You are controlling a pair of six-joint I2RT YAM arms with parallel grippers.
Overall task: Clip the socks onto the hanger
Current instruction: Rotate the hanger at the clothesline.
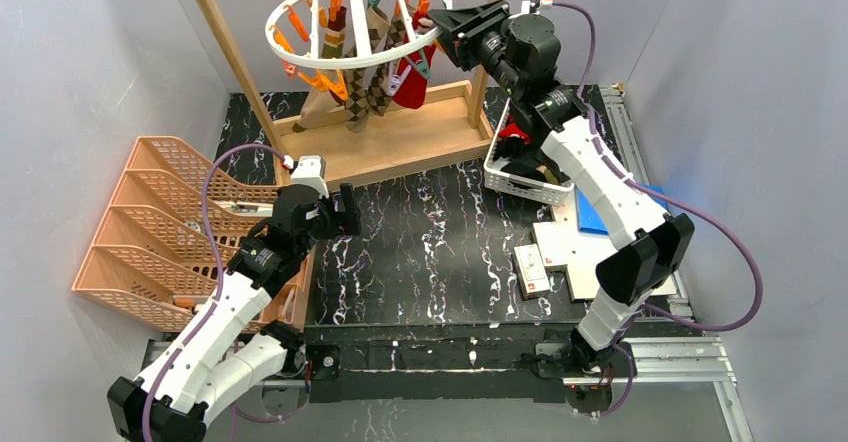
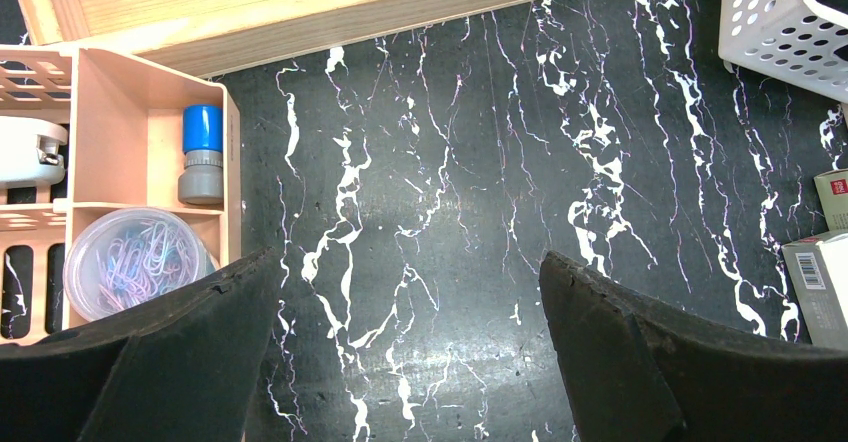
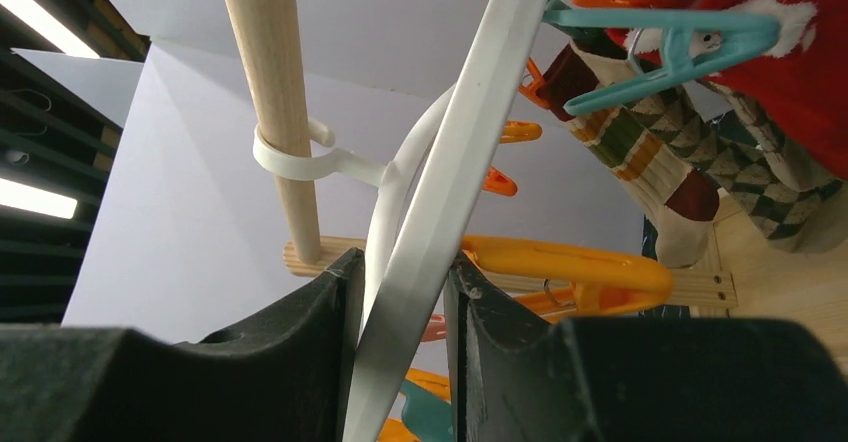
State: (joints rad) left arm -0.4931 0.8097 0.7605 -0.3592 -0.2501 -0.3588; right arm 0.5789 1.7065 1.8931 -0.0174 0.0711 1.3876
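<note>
The hanger (image 1: 272,32), a white ring with orange and teal clips, hangs from the wooden frame's top rod. Argyle socks (image 1: 372,82) and a red sock (image 1: 415,72) dangle clipped under it. My right gripper (image 1: 440,24) is at the ring's right edge. In the right wrist view its jaws (image 3: 405,282) are shut on the white rim (image 3: 470,132), with the red sock (image 3: 800,72) held by a teal clip (image 3: 680,42) and the argyle socks (image 3: 700,132) just beyond. More socks (image 1: 515,144) lie in the white basket (image 1: 520,184). My left gripper (image 1: 350,212) (image 2: 410,272) hangs open and holds nothing above the marble tabletop.
The wooden frame's base (image 1: 400,137) stands at the back centre. A peach tiered organiser (image 1: 150,232) stands left, its compartments (image 2: 110,112) holding a tub of paper clips (image 2: 135,262) and a blue-capped stamp (image 2: 202,152). Small boxes (image 1: 532,267) and white sheets lie at the right.
</note>
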